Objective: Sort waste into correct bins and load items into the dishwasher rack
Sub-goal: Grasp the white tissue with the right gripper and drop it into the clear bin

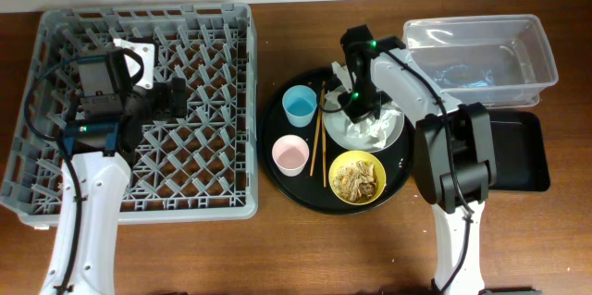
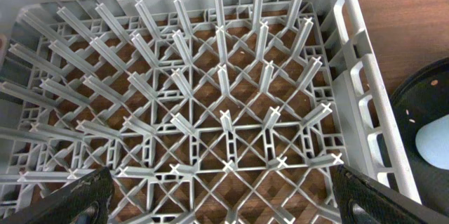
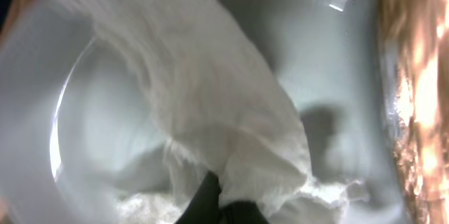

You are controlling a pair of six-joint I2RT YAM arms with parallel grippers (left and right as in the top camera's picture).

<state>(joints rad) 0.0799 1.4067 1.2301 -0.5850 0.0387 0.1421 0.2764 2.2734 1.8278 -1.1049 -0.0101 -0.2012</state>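
Right claw (image 1: 356, 101) is down in the napkin (image 3: 210, 112) on the grey plate (image 1: 335, 134); cannot tell if it is pinched. Wrapper (image 3: 414, 76) lies just beside it. Left claw (image 2: 224, 206) is wide open and empty, with the rack (image 1: 213, 175) below it showing no dishes. Judged barely begun: nothing binned. Outward: one yellow bowl (image 1: 358, 177) of scraps, blue cup (image 1: 299, 104), pink cup (image 1: 290, 154), two chopsticks (image 1: 317, 133), clear tub (image 1: 481, 50), black tray (image 1: 523, 147).

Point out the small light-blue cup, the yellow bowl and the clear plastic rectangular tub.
Small light-blue cup (image 1: 299, 105): overhead view, inside of the cup.
Yellow bowl (image 1: 336, 177): overhead view, left rim.
Clear plastic rectangular tub (image 1: 472, 22): overhead view, far rim.
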